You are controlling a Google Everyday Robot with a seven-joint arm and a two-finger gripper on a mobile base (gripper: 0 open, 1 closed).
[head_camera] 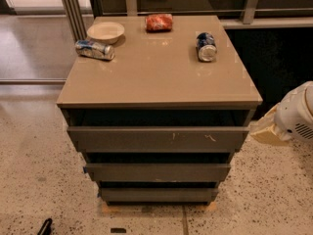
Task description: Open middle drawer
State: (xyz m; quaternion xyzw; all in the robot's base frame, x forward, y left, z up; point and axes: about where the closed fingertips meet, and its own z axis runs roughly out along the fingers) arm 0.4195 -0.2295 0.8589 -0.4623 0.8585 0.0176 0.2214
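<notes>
Tool just right of the cabinet, apart from the middle drawer, its grip state indiscernible.

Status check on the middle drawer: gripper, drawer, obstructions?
Gripper at right, beside right end of top drawer. Middle drawer untouched, looks shut. Gripper sits above and right of its front; nothing seen between.

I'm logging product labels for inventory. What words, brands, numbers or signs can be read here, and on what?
No text here can be read.
Left blue can, lying down: its print cannot be made out.
Right blue can: its print cannot be made out.
Red packet: its print cannot be made out.
Middle drawer: plain front, no marking.
Gripper, at the right edge beside the cabinet: no label shows.
</notes>
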